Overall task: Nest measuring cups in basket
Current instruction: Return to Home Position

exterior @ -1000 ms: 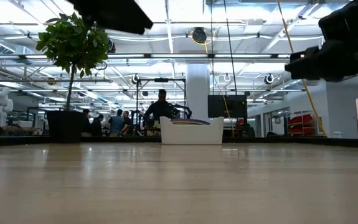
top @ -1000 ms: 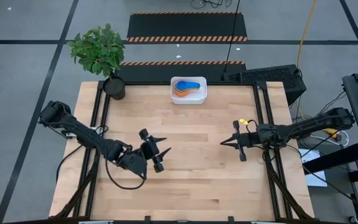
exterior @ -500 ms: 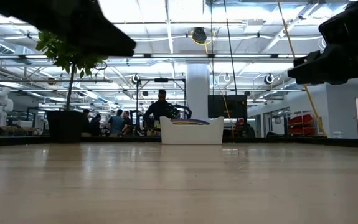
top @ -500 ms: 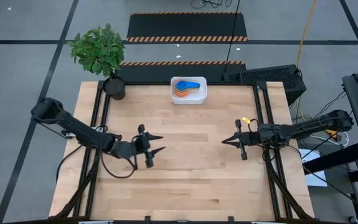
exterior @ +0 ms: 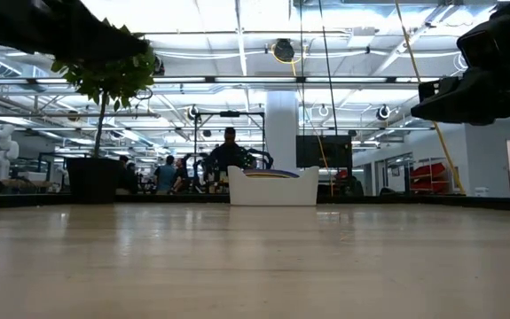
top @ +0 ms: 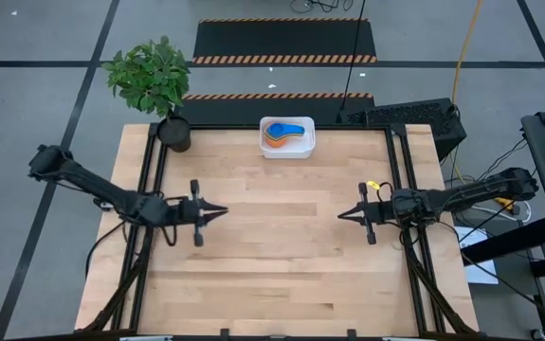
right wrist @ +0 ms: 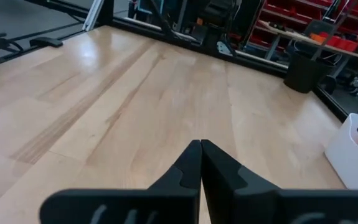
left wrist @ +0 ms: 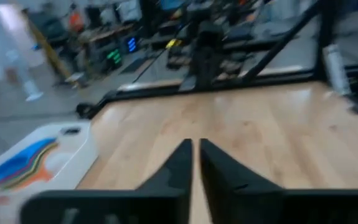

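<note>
Left hand [top: 220,212] drew back, fingers together; its wrist view shows stacked measuring cups [left wrist: 20,165].

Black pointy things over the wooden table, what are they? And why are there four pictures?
They are two robot arms. Each ends in a gripper, like two pinching fingers: the left gripper and the right gripper. Both are pinched shut and hold nothing. One camera looks straight down, one sits low at table height, and one rides on each arm's wrist. On the table stands a white basket with colourful measuring cups stacked inside, a blue one on top. A potted plant stands by one corner.
</note>
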`<state>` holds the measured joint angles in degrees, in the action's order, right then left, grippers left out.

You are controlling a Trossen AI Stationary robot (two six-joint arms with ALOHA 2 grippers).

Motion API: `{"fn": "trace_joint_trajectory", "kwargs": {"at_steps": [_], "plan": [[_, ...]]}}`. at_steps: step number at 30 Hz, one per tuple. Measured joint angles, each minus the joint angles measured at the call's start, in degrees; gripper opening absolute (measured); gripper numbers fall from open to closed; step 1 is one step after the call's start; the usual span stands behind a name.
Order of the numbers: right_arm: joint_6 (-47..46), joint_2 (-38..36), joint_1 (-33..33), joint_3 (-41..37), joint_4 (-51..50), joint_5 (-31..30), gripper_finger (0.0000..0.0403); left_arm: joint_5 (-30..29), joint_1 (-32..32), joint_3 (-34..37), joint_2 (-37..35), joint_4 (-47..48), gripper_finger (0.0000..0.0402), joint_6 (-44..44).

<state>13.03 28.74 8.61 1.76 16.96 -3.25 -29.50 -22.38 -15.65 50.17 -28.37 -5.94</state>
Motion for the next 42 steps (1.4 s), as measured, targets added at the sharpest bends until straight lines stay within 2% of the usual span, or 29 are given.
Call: {"fn": "trace_joint_trajectory", "kwargs": {"at_steps": [2,8,14,17,25,32,42], "plan": [[0.41,-0.46,-0.35,-0.02,0.03,0.02,0.0,2.49,0.0,1.15,-3.15,-0.13,0.0011,-1.03],[1.87,-3.03,-1.53,-0.04,-0.25,0.09,0.0,4.46,1.43,6.05,-9.64,-2.41,0.0008,-1.2],[2.68,-5.7,-1.54,-0.04,-1.28,0.28,0.0,11.08,4.85,12.69,-10.57,-13.31,0.0008,0.14],[2.7,-6.47,-1.54,-0.07,-2.69,0.28,0.0,14.02,6.19,14.92,-10.6,-15.91,0.0004,0.03],[4.0,-9.07,-1.54,-0.07,-3.62,0.28,0.0,17.36,8.6,15.11,-12.08,-13.24,0.0003,-2.16],[5.67,-14.63,-1.54,-0.07,-4.75,0.28,0.0,17.49,8.91,15.11,-17.66,-3.32,0.0003,0.13],[6.26,-23.81,-1.54,-0.07,-9.59,0.09,0.0,16.23,8.93,15.09,-24.29,4.44,0.0007,0.46]]}}
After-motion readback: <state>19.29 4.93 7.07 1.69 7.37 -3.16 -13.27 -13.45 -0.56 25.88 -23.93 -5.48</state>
